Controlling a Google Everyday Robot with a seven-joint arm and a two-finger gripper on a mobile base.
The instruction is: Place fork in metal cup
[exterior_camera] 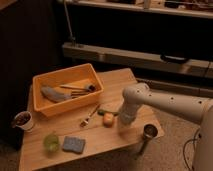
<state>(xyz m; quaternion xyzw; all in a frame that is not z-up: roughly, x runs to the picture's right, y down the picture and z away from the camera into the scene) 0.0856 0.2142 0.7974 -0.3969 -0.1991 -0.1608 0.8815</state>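
A metal fork (90,116) lies flat on the wooden table (115,82), just in front of the orange bin, with its tines toward the front left. The metal cup (150,131) stands upright near the table's right front corner. My white arm comes in from the right. Its gripper (125,120) points down over the table between the fork and the cup. It is to the right of the fork, with a small yellow-orange object (108,120) between them. I see nothing held in the gripper.
An orange bin (67,87) at the back left holds a grey cloth and utensils. A white cup (22,120) stands at the left edge. A green cup (51,141) and a blue sponge (73,144) are at the front. A green-handled item (105,112) lies beside the yellow-orange object.
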